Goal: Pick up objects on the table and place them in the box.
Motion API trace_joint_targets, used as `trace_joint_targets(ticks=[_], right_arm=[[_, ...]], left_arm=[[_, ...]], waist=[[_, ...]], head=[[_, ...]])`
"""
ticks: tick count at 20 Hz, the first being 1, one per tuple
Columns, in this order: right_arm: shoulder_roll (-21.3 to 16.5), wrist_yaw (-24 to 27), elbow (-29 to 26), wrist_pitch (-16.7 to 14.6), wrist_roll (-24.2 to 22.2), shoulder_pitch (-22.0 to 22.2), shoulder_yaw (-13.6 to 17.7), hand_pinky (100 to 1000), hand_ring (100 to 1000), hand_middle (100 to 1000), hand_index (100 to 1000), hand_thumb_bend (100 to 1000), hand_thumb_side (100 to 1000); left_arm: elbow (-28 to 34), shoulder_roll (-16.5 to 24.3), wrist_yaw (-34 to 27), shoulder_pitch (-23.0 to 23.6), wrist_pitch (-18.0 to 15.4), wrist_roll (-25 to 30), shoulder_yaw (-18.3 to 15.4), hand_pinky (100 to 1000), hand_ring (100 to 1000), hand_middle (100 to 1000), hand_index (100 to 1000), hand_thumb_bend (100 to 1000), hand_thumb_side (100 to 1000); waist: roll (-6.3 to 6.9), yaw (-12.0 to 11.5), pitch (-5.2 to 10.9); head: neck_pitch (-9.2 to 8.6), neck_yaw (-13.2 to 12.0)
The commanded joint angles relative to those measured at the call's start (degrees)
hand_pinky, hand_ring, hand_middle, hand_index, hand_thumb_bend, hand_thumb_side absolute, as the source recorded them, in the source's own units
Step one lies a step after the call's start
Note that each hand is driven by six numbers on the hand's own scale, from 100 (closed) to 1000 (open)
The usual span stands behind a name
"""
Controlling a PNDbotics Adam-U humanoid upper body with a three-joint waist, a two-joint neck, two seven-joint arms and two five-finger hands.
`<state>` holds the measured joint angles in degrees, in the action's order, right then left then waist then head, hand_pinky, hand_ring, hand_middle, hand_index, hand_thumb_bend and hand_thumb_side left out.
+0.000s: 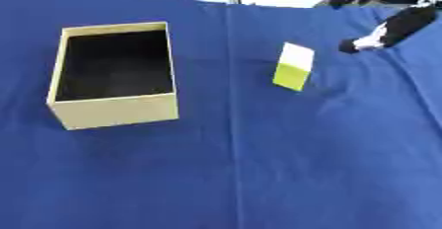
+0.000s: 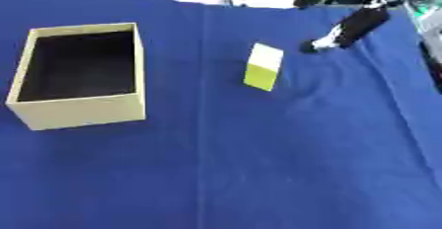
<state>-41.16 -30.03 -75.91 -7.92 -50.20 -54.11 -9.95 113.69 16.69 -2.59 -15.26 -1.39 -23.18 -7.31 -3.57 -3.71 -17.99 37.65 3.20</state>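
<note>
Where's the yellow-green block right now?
The yellow-green block lies on the blue cloth, right of the open box, just left of the right hand.

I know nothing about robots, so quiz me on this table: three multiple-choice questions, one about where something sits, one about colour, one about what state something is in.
1. Where is the small block relative to the box?
A. inside it
B. on the cloth to its right
C. on top of its rim

2. What colours does the block show?
A. white and yellow-green
B. red and black
C. all blue

3. What is the right hand doing?
A. gripping the block
B. resting in the box
C. hanging clear of the block, up and to its right

Answers:
1 B, since blue cloth separates block and box.
2 A, since its upper face is white and its lower face yellow-green.
3 C, since cloth shows between the hand and the block. Its fingers can be made out.
</note>
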Motion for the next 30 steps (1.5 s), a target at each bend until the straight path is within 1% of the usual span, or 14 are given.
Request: trace_joint_targets(ticks=[1, 3, 4, 5, 6, 10, 12, 17, 18, 23, 25, 28, 30], right_arm=[[-1.8, 0.5, -0.9, 1.5, 0.9, -1.0, -0.1, 957, 995, 912, 1000, 390, 560], [-1.7, -0.1, -0.8, 2.2, 1.4, -1.3, -0.5, 959, 998, 914, 1000, 396, 569], [-1.6, -0.4, -0.9, 2.6, 1.7, -1.5, -0.8, 961, 1000, 915, 1000, 404, 592], [-1.4, -0.7, -1.0, 3.0, 1.9, -1.6, -1.0, 961, 1000, 916, 1000, 399, 578], [-1.2, -1.0, -1.0, 3.4, 2.1, -1.7, -1.3, 958, 1000, 918, 1000, 391, 585], [-0.1, -1.7, -1.0, 4.5, 2.6, -1.9, -2.1, 956, 1000, 916, 1000, 389, 591], [0.6, -2.8, -0.8, 4.8, 2.8, -2.2, -2.5, 958, 1000, 918, 1000, 399, 600], [1.8, -5.2, -0.2, 4.7, 3.4, -2.4, -2.8, 958, 1000, 918, 1000, 409, 599], [1.9, -5.4, -0.1, 4.7, 3.4, -2.4, -2.9, 960, 1000, 920, 1000, 420, 616], [3.1, -7.5, 0.6, 4.5, 3.5, -2.6, -3.6, 964, 1000, 923, 999, 437, 617], [3.4, -8.3, 0.9, 4.4, 3.6, -2.5, -3.8, 965, 1000, 924, 997, 453, 625], [3.6, -10.3, 1.5, 4.6, 4.2, -2.4, -4.0, 972, 1000, 929, 990, 523, 602], [3.9, -11.9, 2.1, 4.4, 4.6, -2.2, -4.3, 975, 1000, 931, 988, 543, 618]], left_arm=[[0.9, 1.4, 0.2, -0.7, 0.0, 0.2, -0.2, 880, 804, 675, 609, 178, 866], [0.9, 1.3, 0.2, -0.7, 0.0, 0.3, -0.2, 880, 804, 676, 609, 178, 867], [0.9, 1.3, 0.1, -0.7, 0.1, 0.3, -0.1, 880, 804, 676, 609, 178, 868], [0.9, 1.3, 0.1, -0.7, 0.1, 0.3, -0.1, 880, 804, 676, 609, 178, 869], [0.9, 1.3, 0.1, -0.8, 0.1, 0.3, -0.1, 880, 804, 676, 608, 178, 869], [0.9, 1.2, 0.1, -0.8, 0.1, 0.4, 0.0, 880, 804, 676, 608, 176, 870], [0.9, 1.0, 0.0, -0.8, 0.1, 0.3, -0.1, 880, 805, 676, 608, 174, 871], [0.9, 0.9, 0.0, -0.8, 0.1, 0.3, -0.1, 880, 805, 676, 608, 174, 872], [0.9, 0.9, 0.0, -0.8, 0.1, 0.3, -0.1, 880, 805, 677, 607, 172, 873], [0.9, 0.7, 0.0, -0.8, 0.0, 0.3, 0.0, 880, 805, 677, 607, 170, 873], [0.9, 0.7, 0.0, -0.8, 0.0, 0.3, 0.0, 880, 805, 677, 607, 170, 873], [0.9, 0.7, -0.1, -0.9, 0.0, 0.4, 0.1, 880, 806, 677, 607, 169, 873], [0.9, 0.7, -0.1, -0.9, 0.0, 0.4, 0.1, 880, 806, 677, 607, 169, 873]], waist=[[0.13, 0.0, 0.98], [0.09, -0.1, 0.94], [0.08, -0.1, 0.93], [0.08, -0.1, 0.91], [0.09, -0.1, 0.90], [0.26, -0.2, 0.84], [0.40, -0.3, 0.78], [0.61, -0.4, 0.68], [0.65, -0.4, 0.65], [0.94, -0.6, 0.43], [0.94, -0.6, 0.42], [0.89, -0.7, 0.40], [0.83, -0.8, 0.39]], head=[[-0.70, 0.2], [-0.63, 0.3], [-0.51, 0.3], [-0.36, 0.3], [-0.04, 0.2], [1.49, -1.7], [1.74, -2.0], [1.45, -1.2], [1.34, -1.1], [0.15, 0.9], [-0.02, 1.6], [-0.22, 2.4], [-0.29, 2.8]])
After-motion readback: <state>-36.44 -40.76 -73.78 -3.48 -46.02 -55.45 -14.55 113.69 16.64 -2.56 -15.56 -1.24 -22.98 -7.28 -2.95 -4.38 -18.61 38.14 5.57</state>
